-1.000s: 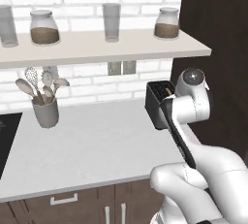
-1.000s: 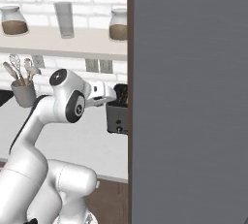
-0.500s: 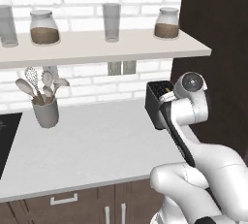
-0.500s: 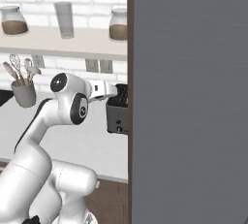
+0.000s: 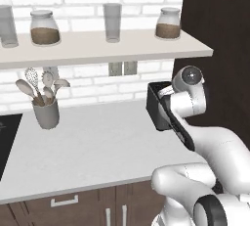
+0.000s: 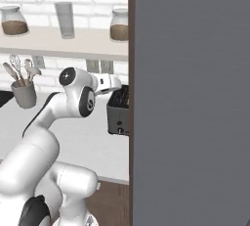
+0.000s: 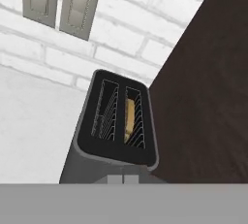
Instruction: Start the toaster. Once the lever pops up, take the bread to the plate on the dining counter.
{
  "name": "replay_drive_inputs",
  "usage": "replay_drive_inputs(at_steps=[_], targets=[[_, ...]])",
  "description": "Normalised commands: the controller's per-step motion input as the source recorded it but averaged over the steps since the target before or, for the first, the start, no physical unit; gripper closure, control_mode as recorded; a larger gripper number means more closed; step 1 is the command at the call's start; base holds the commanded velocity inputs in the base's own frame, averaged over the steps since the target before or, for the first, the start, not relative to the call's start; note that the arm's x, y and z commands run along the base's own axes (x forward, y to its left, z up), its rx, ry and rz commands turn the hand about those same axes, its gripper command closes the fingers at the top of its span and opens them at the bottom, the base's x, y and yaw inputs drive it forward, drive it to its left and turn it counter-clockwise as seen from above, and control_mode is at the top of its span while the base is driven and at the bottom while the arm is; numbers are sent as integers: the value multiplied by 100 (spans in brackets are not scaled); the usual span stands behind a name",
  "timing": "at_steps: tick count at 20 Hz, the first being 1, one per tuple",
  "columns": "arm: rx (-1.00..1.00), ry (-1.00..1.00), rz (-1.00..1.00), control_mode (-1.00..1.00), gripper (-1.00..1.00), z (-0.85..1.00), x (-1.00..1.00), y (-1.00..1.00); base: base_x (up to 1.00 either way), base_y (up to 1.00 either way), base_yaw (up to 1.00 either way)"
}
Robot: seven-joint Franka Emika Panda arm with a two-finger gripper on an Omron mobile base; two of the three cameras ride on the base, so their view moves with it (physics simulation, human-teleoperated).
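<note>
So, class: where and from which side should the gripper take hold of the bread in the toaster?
Grip the bread by its top edge, coming from above the toaster. It stands on edge, deep in one slot, so only that edge can be reached.

base views: behind arm, left and right, sharing toaster (image 5: pixel 157 107) | hand: close above toaster

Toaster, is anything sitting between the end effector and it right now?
Nothing visible does. From the hand view, the toaster lies directly below, slots unobstructed, with the bread down in its right slot. The shut end effector hovers just above the toaster's top.
</note>
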Motion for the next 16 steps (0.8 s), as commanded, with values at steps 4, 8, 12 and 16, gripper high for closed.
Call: replay_drive_inputs(at_steps=[4, 8, 12, 16], targets=[[0, 2, 2, -100, 100, -14, 40, -1, 0, 0, 0], [0, 3, 0, -100, 100, -18, 38, -7, 0, 0, 0], [0, 0, 0, -100, 100, -16, 34, -19, 0, 0, 0], [0, 0, 0, -100, 100, -15, 27, -26, 0, 0, 0]])
